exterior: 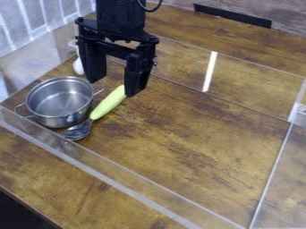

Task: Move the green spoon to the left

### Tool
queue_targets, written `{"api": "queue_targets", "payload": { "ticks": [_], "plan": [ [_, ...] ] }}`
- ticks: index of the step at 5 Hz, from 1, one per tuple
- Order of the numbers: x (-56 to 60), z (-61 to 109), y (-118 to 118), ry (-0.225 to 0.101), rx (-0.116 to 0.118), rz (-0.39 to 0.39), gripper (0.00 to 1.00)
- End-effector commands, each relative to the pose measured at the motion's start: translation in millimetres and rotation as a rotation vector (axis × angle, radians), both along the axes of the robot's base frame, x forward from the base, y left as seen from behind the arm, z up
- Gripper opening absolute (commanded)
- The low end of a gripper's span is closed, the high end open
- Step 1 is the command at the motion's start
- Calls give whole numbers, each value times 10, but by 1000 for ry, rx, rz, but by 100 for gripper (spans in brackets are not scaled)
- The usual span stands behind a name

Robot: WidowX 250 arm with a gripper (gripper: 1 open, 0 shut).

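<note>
The green spoon (106, 106) lies on the wooden table, its thick yellow-green handle slanting from upper right down to lower left. Its small shiny metal bowl (79, 131) rests at the lower left end, just in front of the pot. My gripper (113, 79) hangs pointing down right above the upper end of the handle. It is open: the two black fingers stand wide apart, the right fingertip (138, 86) close over the handle's top, nothing between them.
A round steel pot (60, 100) stands immediately left of the spoon, almost touching it. Clear acrylic walls (143, 201) fence the work area at the front, left and right. A white object shows partly behind the left finger.
</note>
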State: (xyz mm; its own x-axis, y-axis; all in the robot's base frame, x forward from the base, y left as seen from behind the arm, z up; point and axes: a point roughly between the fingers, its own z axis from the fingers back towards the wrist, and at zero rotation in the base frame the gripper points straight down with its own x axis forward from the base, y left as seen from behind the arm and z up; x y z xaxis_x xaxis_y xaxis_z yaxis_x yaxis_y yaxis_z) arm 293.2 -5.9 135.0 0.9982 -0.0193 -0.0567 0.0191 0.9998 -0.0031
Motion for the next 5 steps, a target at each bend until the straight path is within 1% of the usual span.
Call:
{"api": "queue_targets", "payload": {
  "ticks": [1,2,4,5],
  "plan": [
    [10,-84,-11,16,-3,-39,100],
    [60,-188,-5,18,-11,-76,100],
    [127,-421,256,11,-9,-106,100],
    [229,-498,417,7,-15,-134,100]
  ]
}}
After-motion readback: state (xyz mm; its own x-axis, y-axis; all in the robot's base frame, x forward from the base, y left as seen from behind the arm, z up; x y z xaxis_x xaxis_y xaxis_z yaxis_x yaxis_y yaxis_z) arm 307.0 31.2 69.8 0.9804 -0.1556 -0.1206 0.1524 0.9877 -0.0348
